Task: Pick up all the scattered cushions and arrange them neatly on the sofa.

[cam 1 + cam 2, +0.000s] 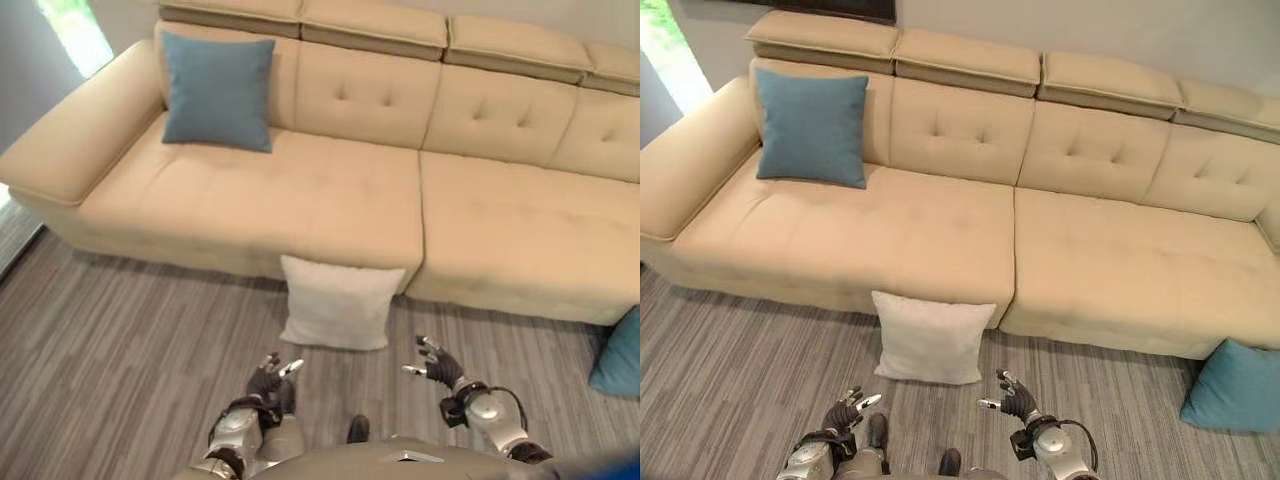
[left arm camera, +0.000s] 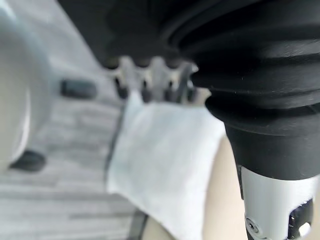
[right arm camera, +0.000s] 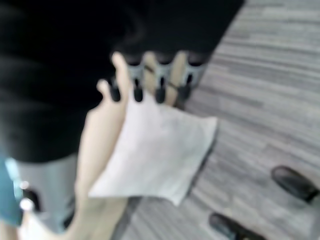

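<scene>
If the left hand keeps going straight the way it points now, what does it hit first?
Most likely the white cushion leaning against the sofa front; the left hand points at its lower edge, nothing between, though depth is hard to judge.

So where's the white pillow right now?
The square white fabric cushion is on the grey striped floor, leaning against the front of the beige sofa near its middle, just ahead of the robot's two empty hands.

Two silver-grey metal arms end in the left hand and the right hand, each with slim silver fingers tipped dark. Behind the fingers, a black ribbed cover wraps each wrist.
</scene>
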{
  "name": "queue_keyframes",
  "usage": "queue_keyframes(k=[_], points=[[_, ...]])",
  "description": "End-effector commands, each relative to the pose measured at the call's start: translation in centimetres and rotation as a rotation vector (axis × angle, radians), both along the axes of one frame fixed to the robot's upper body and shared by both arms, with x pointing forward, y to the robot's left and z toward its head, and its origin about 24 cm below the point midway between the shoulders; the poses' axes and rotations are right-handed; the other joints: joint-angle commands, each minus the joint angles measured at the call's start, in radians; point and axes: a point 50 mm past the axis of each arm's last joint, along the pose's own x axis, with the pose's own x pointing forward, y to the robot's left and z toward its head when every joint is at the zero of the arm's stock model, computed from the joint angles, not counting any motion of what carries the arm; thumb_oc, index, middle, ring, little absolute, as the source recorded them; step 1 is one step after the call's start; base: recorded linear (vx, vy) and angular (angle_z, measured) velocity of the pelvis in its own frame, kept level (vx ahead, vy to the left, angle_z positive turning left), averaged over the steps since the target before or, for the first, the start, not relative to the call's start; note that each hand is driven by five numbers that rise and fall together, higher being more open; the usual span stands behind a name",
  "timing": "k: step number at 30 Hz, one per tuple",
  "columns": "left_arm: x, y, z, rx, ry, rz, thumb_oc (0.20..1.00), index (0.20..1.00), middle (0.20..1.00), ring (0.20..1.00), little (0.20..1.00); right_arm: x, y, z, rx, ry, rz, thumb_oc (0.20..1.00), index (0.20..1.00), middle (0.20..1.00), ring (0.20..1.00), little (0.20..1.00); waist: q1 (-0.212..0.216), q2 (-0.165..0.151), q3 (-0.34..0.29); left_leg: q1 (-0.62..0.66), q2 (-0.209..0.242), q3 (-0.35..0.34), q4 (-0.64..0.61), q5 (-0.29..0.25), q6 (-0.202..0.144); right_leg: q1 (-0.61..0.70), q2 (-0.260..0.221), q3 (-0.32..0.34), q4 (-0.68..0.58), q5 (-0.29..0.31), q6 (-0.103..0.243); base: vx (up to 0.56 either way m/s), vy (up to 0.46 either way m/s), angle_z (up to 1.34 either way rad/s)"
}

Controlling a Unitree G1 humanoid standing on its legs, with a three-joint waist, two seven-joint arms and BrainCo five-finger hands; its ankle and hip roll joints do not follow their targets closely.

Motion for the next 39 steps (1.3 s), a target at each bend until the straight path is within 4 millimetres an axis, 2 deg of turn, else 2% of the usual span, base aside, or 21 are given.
queue_keyframes(k=[1, 3, 5, 7, 9, 10, 13, 15, 19, 20, 22, 23, 24, 28, 30, 36, 38, 39], points=[[-0.3, 0.1, 0.0, 0.005, -0.007, -0.015, 1.000, 1.000, 1.000, 1.000, 1.000, 3.5, 1.5, 2.4, 0.054, -0.163, 0.036, 1.000, 1.000, 1.000, 1.000, 1.000, 0.030, -0.001, 0.029, 0.029, -0.048, 0.009, 0.098, -0.112, 0.005, -0.091, -0.137, -0.030, 0.308, 0.036, 0.128, 0.11, 0.216, -0.45], [-0.4, 0.3, 0.0, 0.013, -0.001, -0.023, 1.000, 1.000, 1.000, 1.000, 1.000, 4.1, 2.0, 2.9, 0.057, -0.188, 0.055, 1.000, 1.000, 1.000, 1.000, 1.000, 0.021, 0.010, 0.044, 0.055, -0.058, 0.021, 0.103, -0.129, 0.024, -0.139, -0.164, -0.024, 0.403, 0.082, 0.152, 0.11, 0.173, -0.42], [-0.4, 0.5, 0.0, 0.020, 0.000, -0.030, 1.000, 1.000, 1.000, 1.000, 1.000, 4.4, 2.1, 3.1, 0.056, -0.198, 0.061, 1.000, 1.000, 1.000, 1.000, 1.000, 0.013, 0.024, 0.049, 0.075, -0.068, 0.016, 0.108, -0.147, 0.038, -0.169, -0.177, -0.010, 0.447, 0.088, 0.148, 0.13, 0.115, -0.09], [-0.4, 0.6, 0.0, 0.025, 0.001, -0.038, 1.000, 1.000, 1.000, 1.000, 1.000, 4.5, 2.0, 3.3, 0.055, -0.207, 0.067, 1.000, 1.000, 1.000, 1.000, 1.000, 0.006, 0.031, 0.043, 0.097, -0.076, 0.014, 0.098, -0.157, 0.040, -0.175, -0.188, -0.007, 0.409, 0.088, 0.136, 0.14, 0.027, 0.10], [0.2, 0.9, 0.3, 0.027, -0.029, -0.030, 1.000, 1.000, 1.000, 1.000, 1.000, 4.6, 1.7, 3.6, 0.045, -0.225, 0.070, 1.000, 1.000, 1.000, 1.000, 1.000, 0.004, 0.040, 0.041, 0.111, -0.071, 0.011, 0.091, -0.174, 0.031, -0.179, -0.224, -0.038, 0.315, 0.088, 0.127, 0.19, -0.077, -0.13], [0.3, 1.0, 0.4, 0.028, -0.035, -0.023, 1.000, 1.000, 1.000, 1.000, 1.000, 4.4, 1.5, 3.5, 0.047, -0.215, 0.058, 1.000, 1.000, 1.000, 1.000, 1.000, -0.005, 0.035, 0.043, 0.114, -0.077, -0.002, 0.101, -0.177, 0.030, -0.167, -0.212, -0.005, 0.303, 0.084, 0.134, 0.18, -0.109, -0.20], [0.6, 0.9, 0.6, 0.037, -0.051, -0.025, 1.000, 1.000, 1.000, 1.000, 1.000, 4.3, 1.3, 3.5, 0.029, -0.217, 0.076, 1.000, 1.000, 1.000, 1.000, 1.000, 0.002, 0.025, 0.034, 0.106, -0.077, 0.009, 0.104, -0.176, 0.018, -0.137, -0.201, -0.019, 0.225, 0.081, 0.130, 0.08, -0.086, 0.06], [1.5, 0.8, 1.0, 0.037, -0.092, -0.027, 1.000, 1.000, 1.000, 1.000, 1.000, 4.4, 1.1, 3.7, 0.022, -0.228, 0.077, 1.000, 1.000, 1.000, 1.000, 1.000, 0.002, 0.026, 0.039, 0.094, -0.072, 0.003, 0.099, -0.167, 0.009, -0.125, -0.183, -0.025, 0.189, 0.073, 0.124, 0.00, -0.147, 0.01], [5.1, 0.7, 3.0, 0.043, -0.229, -0.022, 1.000, 1.000, 1.000, 1.000, 1.000, 5.6, 0.5, 4.8, 0.016, -0.285, 0.071, 1.000, 1.000, 1.000, 1.000, 1.000, 0.003, 0.027, 0.092, 0.008, -0.049, -0.014, 0.115, -0.140, -0.011, -0.163, -0.168, -0.053, 0.184, 0.059, 0.104, -0.18, -0.118, 0.10], [6.8, 0.6, 4.1, 0.045, -0.293, -0.022, 1.000, 1.000, 1.000, 1.000, 1.000, 6.4, 0.3, 5.4, 0.008, -0.318, 0.069, 1.000, 1.000, 1.000, 1.000, 1.000, 0.000, 0.027, 0.119, -0.043, -0.043, -0.026, 0.135, -0.129, -0.017, -0.205, -0.168, -0.068, 0.198, 0.059, 0.096, -0.28, -0.103, 0.36], [8.9, 0.5, 5.6, 0.054, -0.375, -0.007, 1.000, 1.000, 1.000, 1.000, 1.000, 7.3, 0.2, 6.2, 0.000, -0.358, 0.064, 1.000, 1.000, 1.000, 1.000, 1.000, -0.002, 0.030, 0.149, -0.114, -0.037, -0.042, 0.156, -0.115, -0.021, -0.266, -0.173, -0.081, 0.222, 0.060, 0.091, -0.21, -0.060, 0.16], [8.9, 0.5, 5.6, 0.054, -0.375, -0.007, 1.000, 1.000, 1.000, 1.000, 1.000, 7.3, 0.2, 6.2, 0.000, -0.358, 0.064, 1.000, 1.000, 1.000, 1.000, 1.000, -0.002, 0.030, 0.149, -0.114, -0.037, -0.042, 0.156, -0.115, -0.021, -0.266, -0.173, -0.081, 0.222, 0.060, 0.091, -0.16, -0.021, 0.08], [10.1, 0.7, 6.7, 0.055, -0.431, 0.023, 1.000, 1.000, 1.000, 1.000, 1.000, 8.1, 0.2, 7.0, 0.002, -0.395, 0.067, 1.000, 1.000, 1.000, 1.000, 1.000, -0.002, 0.034, 0.163, -0.165, -0.038, -0.053, 0.169, -0.106, -0.021, -0.320, -0.181, -0.084, 0.244, 0.062, 0.089, -0.14, -0.008, 0.17], [12.8, 1.0, 9.3, 0.057, -0.553, 0.098, 1.000, 1.000, 1.000, 1.000, 1.000, 10.0, 0.4, 9.0, 0.005, -0.486, 0.057, 1.000, 1.000, 1.000, 1.000, 1.000, 0.000, 0.041, 0.186, -0.292, -0.034, -0.070, 0.219, -0.094, -0.016, -0.451, -0.203, -0.087, 0.314, 0.056, 0.081, -0.14, 0.006, 0.25], [14.7, 1.2, 11.3, 0.064, -0.631, 0.105, 1.000, 1.000, 1.000, 1.000, 1.000, 12.1, 0.3, 11.5, -0.011, -0.584, 0.055, 1.000, 1.000, 1.000, 1.000, 1.000, -0.002, 0.050, 0.195, -0.393, -0.031, -0.077, 0.277, -0.118, -0.023, -0.556, -0.217, -0.074, 0.389, 0.022, 0.087, -0.07, 0.016, 0.23], [17.7, 2.6, 15.6, 0.098, -0.771, 0.133, 1.000, 1.000, 1.000, 1.000, 1.000, 15.8, -1.0, 17.2, -0.042, -0.779, -0.004, 1.000, 1.000, 1.000, 1.000, 1.000, -0.009, 0.059, 0.194, -0.639, -0.019, -0.076, 0.394, -0.123, -0.023, -0.801, -0.251, -0.043, 0.517, 0.006, 0.078, -0.08, 0.032, 0.12], [19.0, 3.2, 17.7, 0.108, -0.830, 0.109, 1.000, 1.000, 1.000, 1.000, 1.000, 17.2, -2.1, 20.6, -0.058, -0.891, -0.084, 1.000, 1.000, 1.000, 1.000, 1.000, -0.024, 0.069, 0.192, -0.775, -0.005, -0.072, 0.443, -0.122, -0.024, -0.948, -0.260, -0.018, 0.584, 0.001, 0.073, -0.09, 0.069, 0.06], [19.0, 3.2, 17.7, 0.108, -0.831, 0.109, 1.000, 1.000, 1.000, 1.000, 1.000, 17.3, -2.1, 20.6, -0.058, -0.892, -0.085, 1.000, 1.000, 1.000, 1.000, 1.000, -0.023, 0.068, 0.189, -0.781, -0.005, -0.071, 0.446, -0.122, -0.024, -0.955, -0.261, -0.016, 0.587, 0.001, 0.073, -0.05, 0.051, -0.03]])
